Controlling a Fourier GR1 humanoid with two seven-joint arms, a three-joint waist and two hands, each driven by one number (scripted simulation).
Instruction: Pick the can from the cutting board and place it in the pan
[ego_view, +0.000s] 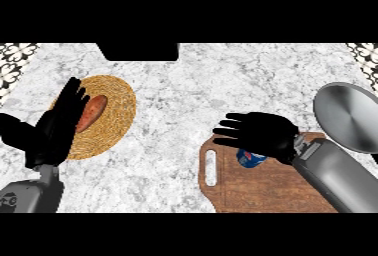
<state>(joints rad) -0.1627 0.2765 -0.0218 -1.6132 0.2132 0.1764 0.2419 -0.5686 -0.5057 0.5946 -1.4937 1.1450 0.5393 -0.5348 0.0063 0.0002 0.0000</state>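
A blue can (250, 159) lies on the wooden cutting board (251, 192) at the lower right; only part of it shows under my right hand (262, 134). That hand hovers over the can with its fingers spread towards the left, open, not curled round the can. The grey metal pan (347, 116) sits at the right edge, just beyond the board. My left hand (59, 125) rests open at the left, fingers up.
A round woven straw mat (111, 107) with an orange-red sweet potato (92, 111) on it lies at the left, partly behind my left hand. A black object (138, 51) sits at the counter's far edge. Patterned floor shows at both upper corners.
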